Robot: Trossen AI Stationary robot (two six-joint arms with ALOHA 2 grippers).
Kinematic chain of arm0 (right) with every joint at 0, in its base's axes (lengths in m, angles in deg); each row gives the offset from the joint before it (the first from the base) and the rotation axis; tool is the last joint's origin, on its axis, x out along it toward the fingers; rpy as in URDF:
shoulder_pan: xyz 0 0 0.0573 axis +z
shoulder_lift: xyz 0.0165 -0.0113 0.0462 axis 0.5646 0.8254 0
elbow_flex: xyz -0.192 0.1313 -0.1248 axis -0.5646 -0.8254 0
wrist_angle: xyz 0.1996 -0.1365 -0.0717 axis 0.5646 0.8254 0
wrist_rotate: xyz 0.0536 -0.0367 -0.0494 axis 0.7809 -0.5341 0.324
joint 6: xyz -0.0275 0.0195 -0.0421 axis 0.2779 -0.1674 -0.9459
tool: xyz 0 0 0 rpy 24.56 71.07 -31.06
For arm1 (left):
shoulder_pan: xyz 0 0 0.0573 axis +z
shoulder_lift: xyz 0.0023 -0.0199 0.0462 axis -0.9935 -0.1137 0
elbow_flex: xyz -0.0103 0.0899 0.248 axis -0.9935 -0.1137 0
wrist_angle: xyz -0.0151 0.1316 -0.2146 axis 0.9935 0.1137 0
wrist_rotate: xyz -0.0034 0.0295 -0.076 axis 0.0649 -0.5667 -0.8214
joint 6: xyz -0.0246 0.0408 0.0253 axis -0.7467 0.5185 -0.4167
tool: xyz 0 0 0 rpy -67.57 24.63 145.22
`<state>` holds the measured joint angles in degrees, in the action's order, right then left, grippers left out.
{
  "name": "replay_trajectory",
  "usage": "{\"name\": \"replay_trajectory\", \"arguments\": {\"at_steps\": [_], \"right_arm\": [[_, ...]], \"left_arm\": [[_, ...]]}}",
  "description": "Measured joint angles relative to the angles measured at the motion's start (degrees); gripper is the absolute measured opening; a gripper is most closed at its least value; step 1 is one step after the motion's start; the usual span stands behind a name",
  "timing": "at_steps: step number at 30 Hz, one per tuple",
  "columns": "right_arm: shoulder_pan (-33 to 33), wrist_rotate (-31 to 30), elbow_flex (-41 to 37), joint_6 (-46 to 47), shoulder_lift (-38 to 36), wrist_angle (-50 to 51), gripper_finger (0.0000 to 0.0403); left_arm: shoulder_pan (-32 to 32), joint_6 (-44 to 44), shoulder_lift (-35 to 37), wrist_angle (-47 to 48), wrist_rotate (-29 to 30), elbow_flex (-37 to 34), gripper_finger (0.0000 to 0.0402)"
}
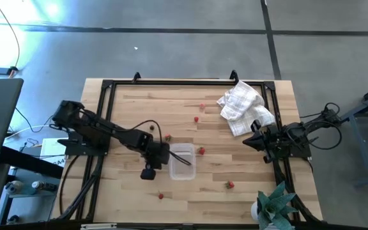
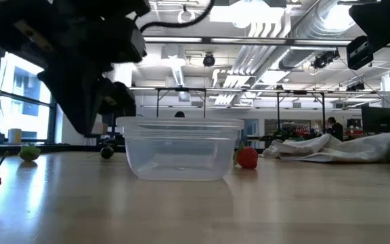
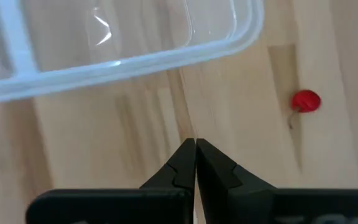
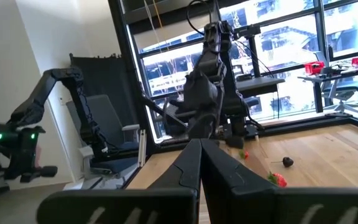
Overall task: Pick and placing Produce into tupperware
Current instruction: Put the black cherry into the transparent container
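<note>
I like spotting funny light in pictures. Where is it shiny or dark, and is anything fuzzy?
High view: a bright bluish glare washes the floor at the top left. Low view: the left arm is a dark silhouette against lit ceiling lamps, and the tupperware is see-through. Left wrist view: a white glint sits on the tupperware, and the shut left gripper looks soft beside a red berry.

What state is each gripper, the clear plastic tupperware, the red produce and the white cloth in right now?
Left gripper: shut, empty, beside the tupperware.
Right gripper: shut, empty, parked at the table's right edge.
Clear rectangular plastic tupperware: upright, lidless, empty.
Small red produce pieces: scattered on the table, none in the tupperware.
White checked cloth: crumpled on the table.
</note>
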<state>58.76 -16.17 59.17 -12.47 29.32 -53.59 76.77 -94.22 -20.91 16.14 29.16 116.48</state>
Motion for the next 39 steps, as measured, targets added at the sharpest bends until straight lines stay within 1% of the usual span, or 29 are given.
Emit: {"name": "replay_trajectory", "arguments": {"at_steps": [3, 5, 10, 12, 15, 18, 20, 22, 23, 25, 28, 31, 33, 37, 39], "right_arm": [[0.01, 0.00, 0.00, 0.00, 0.00, 0.02, 0.0000], [-0.01, 0.00, 0.00, 0.00, 0.00, 0.01, 0.0000], [0.01, -0.86, 0.00, 0.00, 0.02, 0.04, 0.0000], [-0.01, -1.03, 0.00, 0.00, -0.04, 0.03, 0.0000], [0.01, -1.01, 0.00, 0.00, -0.02, 0.02, 0.0000], [-0.01, -1.02, 0.00, 0.00, -0.01, 0.02, 0.0000], [-0.01, -1.01, 0.00, 0.02, -0.04, -0.03, 0.0000], [-0.01, -1.03, 0.00, 0.02, -0.04, -0.26, 0.0000], [0.01, -1.03, 0.02, 0.06, -0.04, -0.39, 0.0000], [0.01, -1.03, 0.00, 0.09, -0.04, -0.69, 0.0000], [-0.01, -1.03, 0.01, 0.13, -0.07, -2.24, 0.0000], [0.00, -1.03, 0.00, 0.11, -0.07, -4.13, 0.0000], [0.01, -1.03, 0.00, 0.20, -0.07, -5.38, 0.0000], [0.01, -1.03, 0.00, 0.72, -0.07, -8.21, 0.0000], [0.01, -1.03, 0.00, 2.50, -0.07, -10.53, 0.0000]], "left_arm": [[1.24, -2.02, 5.27, 2.60, 1.68, -0.03, 0.0003], [2.48, -2.88, 9.60, 3.43, 4.05, 0.30, 0.0003], [5.71, -2.87, 21.10, 4.75, 15.52, 3.23, 0.0003], [6.95, -0.97, 25.35, 4.20, 20.25, 4.76, 0.0003], [8.95, 4.44, 30.62, 3.39, 25.84, 7.28, 0.0003], [11.40, 11.14, 34.21, 1.14, 28.46, 9.88, 0.0003], [13.13, 16.01, 35.88, -2.04, 28.29, 11.37, 0.0003], [14.86, 20.72, 37.13, -5.32, 25.44, 12.77, 0.0003], [15.90, 22.69, 37.40, -6.58, 22.71, 13.41, 0.0003], [18.28, 25.45, 37.67, -8.36, 15.39, 14.76, 0.0003], [22.28, 26.25, 37.65, -8.11, 5.57, 16.20, 0.0003], [24.92, 26.23, 37.40, -6.35, -0.07, 16.26, 0.0003], [26.13, 26.26, 37.12, -1.33, -0.84, 16.24, 0.0003], [27.43, 26.20, 35.26, 8.77, 1.66, 16.15, 0.0003], [27.36, 26.20, 34.01, 9.82, 2.97, 16.15, 0.0003]]}}
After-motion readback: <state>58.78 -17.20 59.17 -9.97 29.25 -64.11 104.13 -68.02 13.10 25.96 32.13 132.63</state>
